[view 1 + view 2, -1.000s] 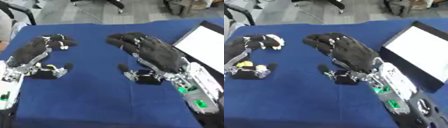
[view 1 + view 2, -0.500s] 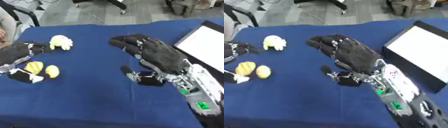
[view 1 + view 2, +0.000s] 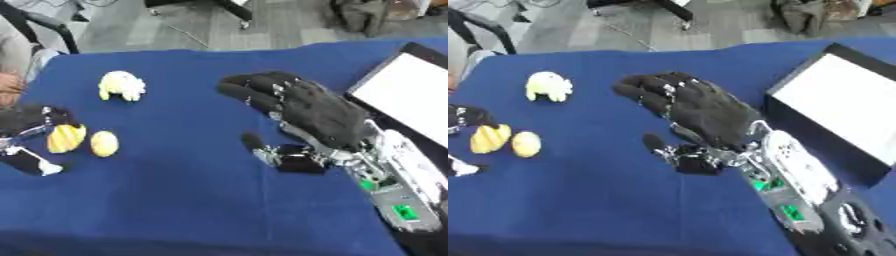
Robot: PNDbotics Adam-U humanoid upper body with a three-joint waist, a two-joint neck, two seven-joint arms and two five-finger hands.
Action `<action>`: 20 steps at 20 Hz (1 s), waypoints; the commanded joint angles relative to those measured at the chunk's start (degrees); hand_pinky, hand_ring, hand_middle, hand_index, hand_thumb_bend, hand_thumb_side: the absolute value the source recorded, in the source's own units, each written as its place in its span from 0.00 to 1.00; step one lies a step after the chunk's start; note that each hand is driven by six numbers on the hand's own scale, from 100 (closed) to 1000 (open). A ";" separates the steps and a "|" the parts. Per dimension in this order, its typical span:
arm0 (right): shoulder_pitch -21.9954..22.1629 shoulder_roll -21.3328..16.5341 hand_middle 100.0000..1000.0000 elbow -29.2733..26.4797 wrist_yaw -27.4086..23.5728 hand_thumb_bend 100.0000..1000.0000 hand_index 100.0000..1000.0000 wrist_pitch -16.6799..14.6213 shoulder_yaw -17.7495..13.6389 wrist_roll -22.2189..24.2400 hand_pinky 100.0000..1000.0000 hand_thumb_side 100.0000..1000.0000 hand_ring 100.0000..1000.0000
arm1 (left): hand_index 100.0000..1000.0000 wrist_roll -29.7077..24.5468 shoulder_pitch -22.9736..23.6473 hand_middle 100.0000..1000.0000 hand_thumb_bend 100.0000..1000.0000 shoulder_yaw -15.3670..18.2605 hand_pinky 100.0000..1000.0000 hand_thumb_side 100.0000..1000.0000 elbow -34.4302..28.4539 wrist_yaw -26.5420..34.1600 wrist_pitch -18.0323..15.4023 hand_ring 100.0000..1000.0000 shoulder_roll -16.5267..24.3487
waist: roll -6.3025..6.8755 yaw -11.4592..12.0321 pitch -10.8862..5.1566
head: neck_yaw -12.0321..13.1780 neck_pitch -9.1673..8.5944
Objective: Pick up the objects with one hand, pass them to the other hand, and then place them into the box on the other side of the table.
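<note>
Your right hand (image 3: 315, 107) lies palm down near the middle of the blue table (image 3: 192, 200), fingers spread and slack, thumb out to the side, holding nothing. None of the objects is near it; all three lie well apart from it, toward the table's left side.

Your left hand (image 3: 26, 122) shows only in part at the left edge, cut off by the frame. Its dark fingers sit just beside the banana-like piece, perhaps touching its upper end; you cannot tell from here whether those fingers are curled or straight.

Objects on the cloth, three in all:
- One pale yellow, lumpy item (image 3: 121, 86), far left, toward the back; its exact kind is hard to make out.
- One yellow banana-like piece (image 3: 65, 138), at the left edge.
- One small yellow lemon-like piece (image 3: 104, 143), just beside the banana-like piece, on its right.

One box (image 3: 846, 107), black-walled with a white inside, stands at the table's right side, beyond your right hand and partly cut off by the frame edge.
</note>
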 commanded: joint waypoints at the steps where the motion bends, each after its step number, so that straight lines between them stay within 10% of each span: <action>1: -0.64 -0.33 0.90 -0.48 -0.10 0.00 1.00 -0.04 -0.29 -0.15 0.85 0.00 0.87 | 0.78 3.78 -2.02 0.70 0.34 0.13 0.74 0.30 3.33 -1.50 0.88 0.65 1.00 | -0.13 0.02 -0.75 | 0.04 -0.14; 20: -1.04 0.21 0.90 -0.58 -0.47 0.00 1.00 0.08 -0.33 -0.41 0.85 0.00 0.87 | 0.78 18.55 -8.18 0.65 0.18 -0.87 0.73 0.20 16.61 -5.68 4.98 0.59 -5.73 | -0.87 -0.76 0.14 | 0.63 -0.14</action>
